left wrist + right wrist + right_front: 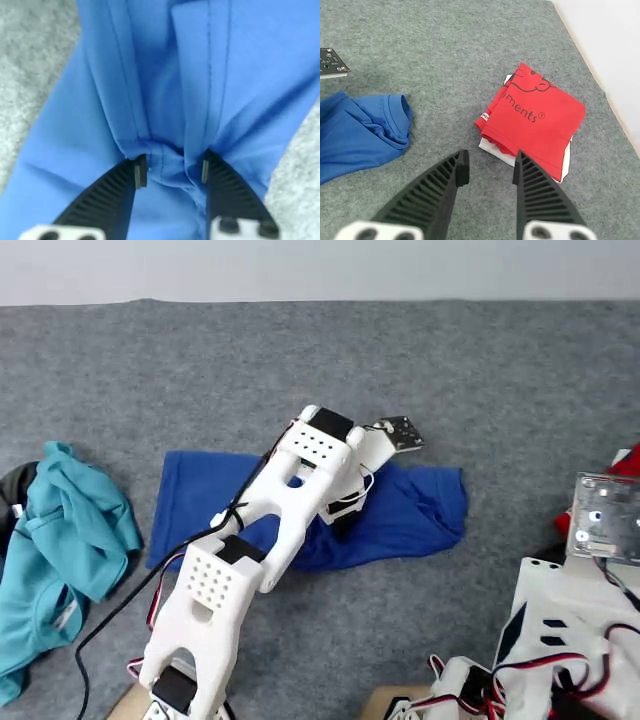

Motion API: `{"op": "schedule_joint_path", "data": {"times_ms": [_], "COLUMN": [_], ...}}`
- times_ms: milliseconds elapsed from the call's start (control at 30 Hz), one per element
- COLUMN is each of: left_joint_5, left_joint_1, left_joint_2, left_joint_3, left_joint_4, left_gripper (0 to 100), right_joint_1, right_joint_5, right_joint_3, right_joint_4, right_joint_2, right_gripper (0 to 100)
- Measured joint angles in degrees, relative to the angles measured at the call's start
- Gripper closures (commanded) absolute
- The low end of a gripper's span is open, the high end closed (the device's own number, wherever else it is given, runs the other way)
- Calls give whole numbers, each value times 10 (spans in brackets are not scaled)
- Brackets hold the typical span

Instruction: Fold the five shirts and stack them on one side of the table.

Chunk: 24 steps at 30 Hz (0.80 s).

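Where the blue shirt [415, 515] lies spread mid-table, partly folded over itself, my left gripper [170, 172] is down on it near the middle, jaws part open around a bunched ridge of blue fabric between the tips. Left arm [270, 520] runs diagonally across the shirt in the high view. Right gripper [490, 167] hangs above bare grey mat [445, 60], between the blue shirt's collar end and the stack, jaws moderately apart, gripping nothing. The stack is at the table's right edge: red shirt [535, 117] folded, lying on a white folded shirt [492, 148] that peeks out underneath. Teal shirt [60, 550] is crumpled at the far left side, well apart from the blue one, with something dark [12, 490] just beside it.
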Motion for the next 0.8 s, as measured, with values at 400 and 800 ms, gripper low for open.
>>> {"op": "schedule_joint_path", "data": {"times_ms": [400,800], "left_joint_5": [10,154], "left_joint_1": [1,-177], "left_joint_2": [-95,-204], "left_joint_3": [-99,-56], "left_joint_4": [71,73], "left_gripper": [813,813], "right_joint_1": [0,0], "right_joint_5": [9,9], "right_joint_3": [0,0], "right_joint_4": [0,0], "right_joint_2": [0,0], "right_gripper": [841,841]}}
